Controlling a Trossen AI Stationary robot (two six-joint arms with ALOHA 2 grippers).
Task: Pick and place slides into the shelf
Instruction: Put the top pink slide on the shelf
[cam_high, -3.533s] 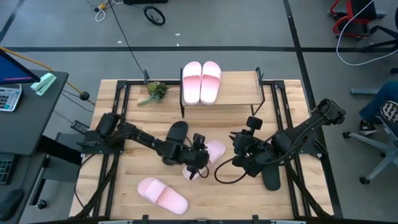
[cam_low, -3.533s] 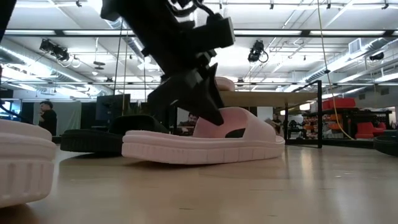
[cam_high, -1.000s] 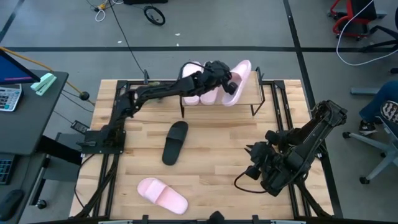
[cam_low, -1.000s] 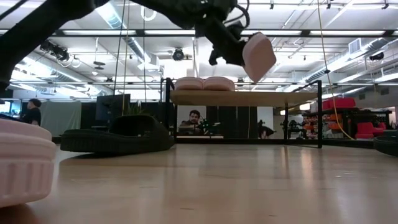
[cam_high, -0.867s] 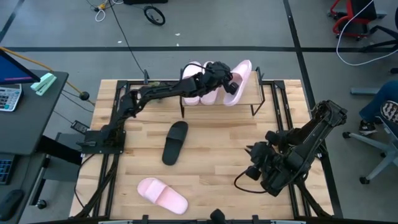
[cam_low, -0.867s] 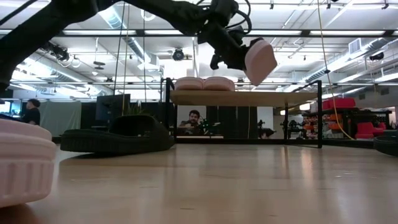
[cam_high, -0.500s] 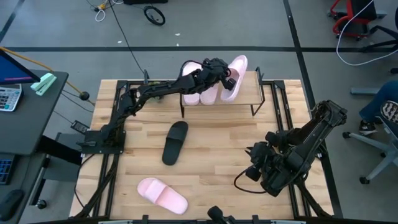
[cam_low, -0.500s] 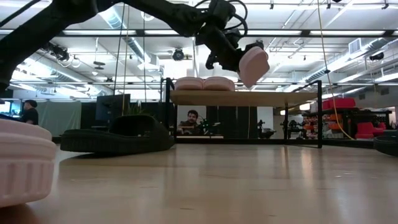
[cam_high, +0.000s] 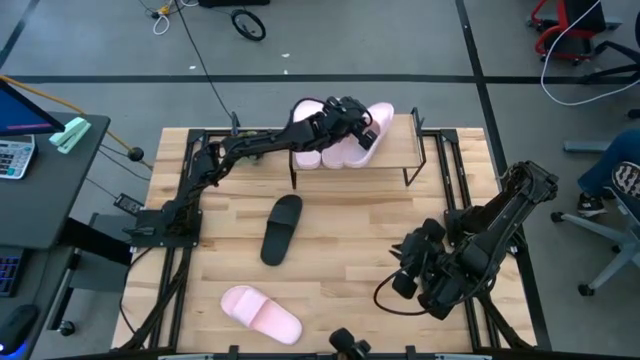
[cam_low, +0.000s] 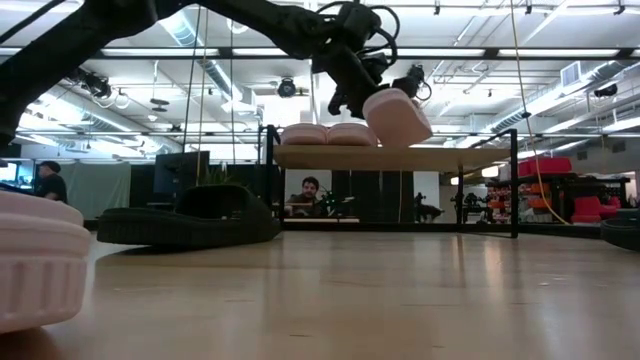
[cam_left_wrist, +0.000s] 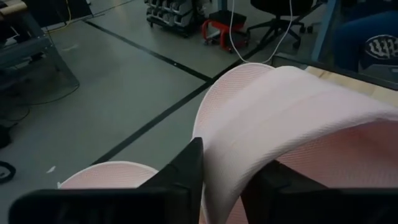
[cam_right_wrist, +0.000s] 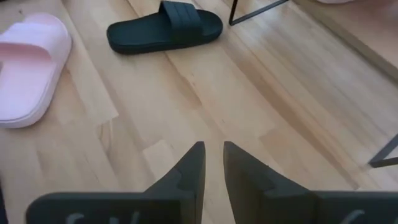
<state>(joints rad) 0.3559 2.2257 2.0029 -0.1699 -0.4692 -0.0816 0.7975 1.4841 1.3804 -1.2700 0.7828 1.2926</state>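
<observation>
A small green plant (cam_high: 247, 146) sits on the wooden table (cam_high: 350, 240) (near the back-left corner)

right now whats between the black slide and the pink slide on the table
Nothing: in the high view, only bare tabletop separates the black slide from the pink slide.

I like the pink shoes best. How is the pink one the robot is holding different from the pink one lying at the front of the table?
The held pink slide hangs tilted in the air over the shelf, gripped by its strap in the left gripper; the front pink slide lies flat on the table, untouched. The held one is beside the pair on the shelf; the front one lies alone. Both are pale pink, wide-strapped slides.
</observation>
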